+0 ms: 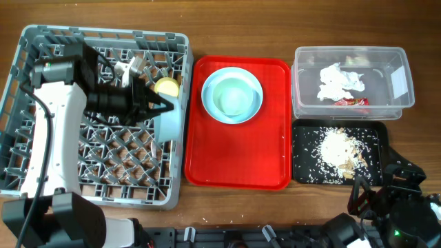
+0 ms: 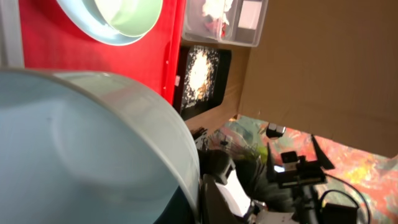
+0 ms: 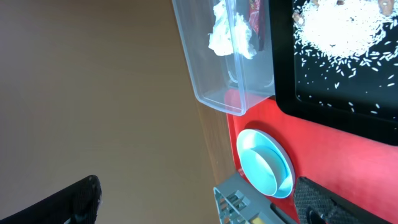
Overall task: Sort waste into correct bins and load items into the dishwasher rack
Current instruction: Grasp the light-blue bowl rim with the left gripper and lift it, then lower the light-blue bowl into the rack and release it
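Note:
My left gripper (image 1: pixel 160 108) is shut on the rim of a light blue bowl (image 1: pixel 170 118), held on edge over the right side of the grey dishwasher rack (image 1: pixel 41 158). That bowl (image 2: pixel 93 143) fills the lower left of the left wrist view. A yellow-green cup (image 1: pixel 167 87) sits in the rack just behind it. A light green bowl (image 1: pixel 232 98) rests in the blue plate (image 1: pixel 212 81) on the red tray. The clear tub (image 1: pixel 396 83) holds the white napkin (image 1: pixel 339 81) and the foil wrapper (image 1: pixel 353 102). Rice scraps (image 1: pixel 337 146) lie in the black tray (image 1: pixel 303 172). My right gripper (image 1: pixel 368 196) stands open at the front right, holding nothing.
The red serving tray (image 1: pixel 234 155) lies between the rack and the bins. Something white and small (image 1: pixel 129 67) on the left gripper shows over the rack's back rows. The left arm's white body (image 1: pixel 48 131) stretches over the rack's left half. Bare wood table (image 3: pixel 93 93) lies beyond the tub.

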